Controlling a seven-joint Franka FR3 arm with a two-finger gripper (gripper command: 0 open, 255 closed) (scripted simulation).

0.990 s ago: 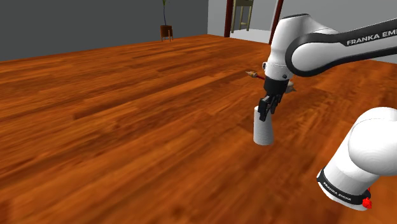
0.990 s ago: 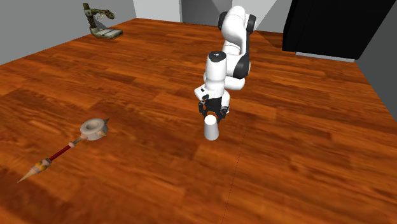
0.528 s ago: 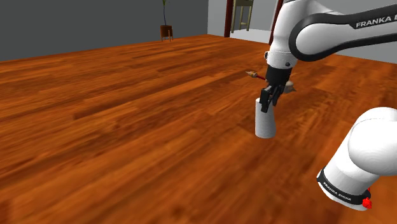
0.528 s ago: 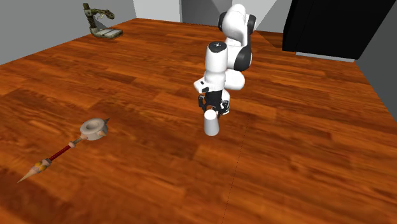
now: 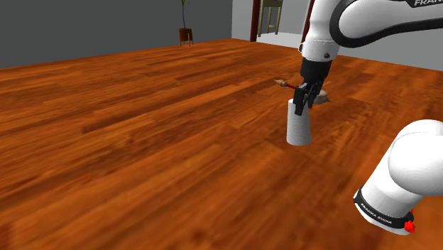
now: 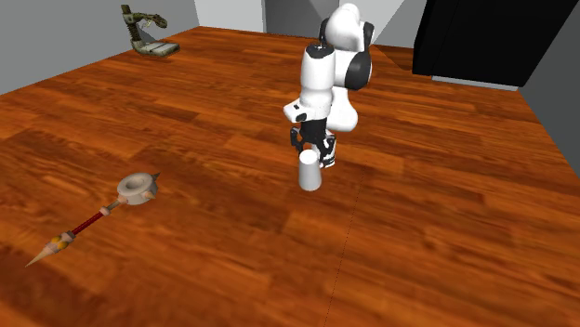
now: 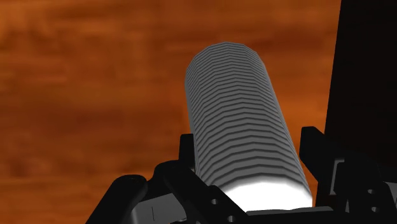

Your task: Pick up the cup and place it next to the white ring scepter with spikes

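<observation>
The cup (image 5: 299, 128) is a pale ribbed tumbler hanging upright just above the wooden floor. My gripper (image 5: 304, 106) is shut on its rim from above. The second exterior view has the cup (image 6: 309, 173) under the gripper (image 6: 311, 154). In the wrist view the cup's ribbed wall (image 7: 238, 127) runs away from the gripper (image 7: 254, 197), clasped at its near end. The ring scepter (image 6: 137, 188) lies on the floor well off to that view's left, with a red shaft and pointed tip. In the shoulder view the scepter (image 5: 282, 84) lies just behind the gripper, partly hidden.
The arm's white base (image 5: 408, 177) fills the shoulder view's lower right. A potted plant (image 5: 185, 32) and a tall stand (image 5: 270, 18) are far back by the grey wall. A small sculpture (image 6: 147, 35) sits at the second exterior view's far left; a black area (image 6: 483, 37) lies at its upper right.
The arm has risen and lifted the cup off the floor, shifting slightly toward the shoulder view's right. The fingers stay clamped on the rim.
</observation>
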